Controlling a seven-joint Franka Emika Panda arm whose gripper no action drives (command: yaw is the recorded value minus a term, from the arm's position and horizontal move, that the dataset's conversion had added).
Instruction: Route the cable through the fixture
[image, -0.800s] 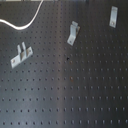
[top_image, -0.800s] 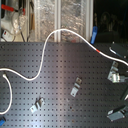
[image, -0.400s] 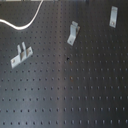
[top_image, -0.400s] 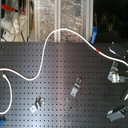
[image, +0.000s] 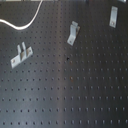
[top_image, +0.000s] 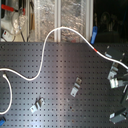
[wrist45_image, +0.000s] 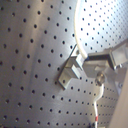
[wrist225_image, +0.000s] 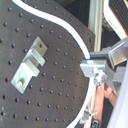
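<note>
The cable (top_image: 44, 55) is a long white cord that curves from the second exterior view's left up over the board's far edge and down to its right, with a red mark near that end. Only its curve shows in the first exterior view (image: 27, 22). My gripper (top_image: 120, 82) is shut on the cable (wrist225_image: 75, 37) near the red mark, as both wrist views show (wrist45_image: 92, 67) (wrist225_image: 95, 70). The fixture (image: 113, 16), a straight upright silver strip, stands at the first exterior view's top right. In the second exterior view the fixture (top_image: 113, 72) is beside my gripper. A silver clip (wrist45_image: 70, 74) (wrist225_image: 30, 62) lies close beside my fingers.
A bent bracket (image: 73, 33) (top_image: 76, 88) stands mid-board. A flat plate with two prongs (image: 20, 54) (top_image: 37, 105) sits toward the left in both exterior views. Another grey metal piece (top_image: 118, 117) is at the second exterior view's lower right. The black perforated board (image: 75, 90) lies under everything.
</note>
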